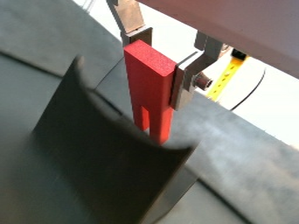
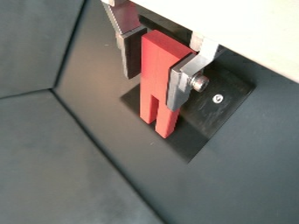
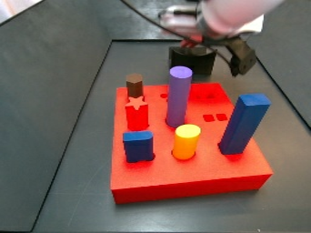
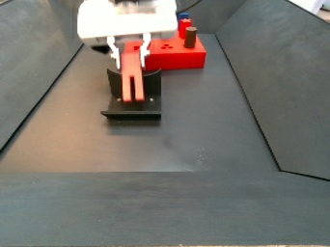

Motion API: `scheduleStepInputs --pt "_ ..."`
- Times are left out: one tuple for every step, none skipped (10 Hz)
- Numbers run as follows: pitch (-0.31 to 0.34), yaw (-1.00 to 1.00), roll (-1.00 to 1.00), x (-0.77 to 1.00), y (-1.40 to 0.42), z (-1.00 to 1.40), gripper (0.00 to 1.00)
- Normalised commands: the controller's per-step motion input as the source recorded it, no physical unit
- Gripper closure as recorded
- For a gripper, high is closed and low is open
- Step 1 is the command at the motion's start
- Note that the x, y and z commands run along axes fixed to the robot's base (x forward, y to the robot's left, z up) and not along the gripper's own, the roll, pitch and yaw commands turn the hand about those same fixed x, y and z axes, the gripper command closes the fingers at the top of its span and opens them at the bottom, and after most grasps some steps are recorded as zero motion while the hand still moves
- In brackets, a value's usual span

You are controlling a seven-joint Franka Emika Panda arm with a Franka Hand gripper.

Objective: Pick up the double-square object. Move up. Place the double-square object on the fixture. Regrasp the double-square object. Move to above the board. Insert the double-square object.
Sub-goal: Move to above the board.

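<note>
The double-square object [image 1: 149, 92] is a red flat bar with a slot that splits its lower end into two prongs. It shows in both wrist views and in a side view [image 4: 133, 79]. My gripper [image 1: 162, 63] is shut on its upper part, one silver finger [image 2: 183, 83] on each side. The prongs hang in the air above the base plate of the dark fixture [image 2: 225, 109], and the bar is held at a tilt. In a side view my gripper [image 3: 214, 50] hides the bar, behind the red board [image 3: 231, 177].
The red board carries several upright pegs: a purple cylinder [image 3: 179, 91], a blue block [image 3: 245, 123], a yellow cylinder [image 3: 186, 141], a small blue block [image 3: 137, 146] and a brown peg [image 3: 134, 86]. Dark sloping walls [image 4: 39, 87] bound the floor.
</note>
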Motion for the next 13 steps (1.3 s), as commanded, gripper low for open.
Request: scheduleStepInputs --pt "0.155 -0.1 0.05 -0.03 0.08 1.0 1.0" --pt "0.189 -0.04 0.0 -0.03 0.08 1.0 1.0" --pt "0.207 0.02 -0.03 -0.03 0.07 1.0 1.0" --pt "0.201 0.07 -0.05 -0.03 0.07 1.0 1.0" --pt "0.179 0.1 -0.06 -0.03 0.06 1.0 1.0" --pt "0.151 0.13 -0.06 -0.03 0.06 1.0 1.0" --pt "0.118 0.15 -0.06 -0.03 0.06 1.0 1.0" --pt "0.094 0.15 -0.05 -0.02 0.05 1.0 1.0" --pt "0.079 0.15 -0.05 -0.02 0.05 1.0 1.0" --pt "0.049 0.13 -0.04 -0.02 0.04 1.0 1.0" --pt "0.033 0.12 -0.04 -0.01 0.03 1.0 1.0" --pt "0.025 0.1 -0.04 -0.01 0.03 1.0 1.0" --pt "0.022 0.09 -0.04 -0.01 0.02 1.0 1.0"
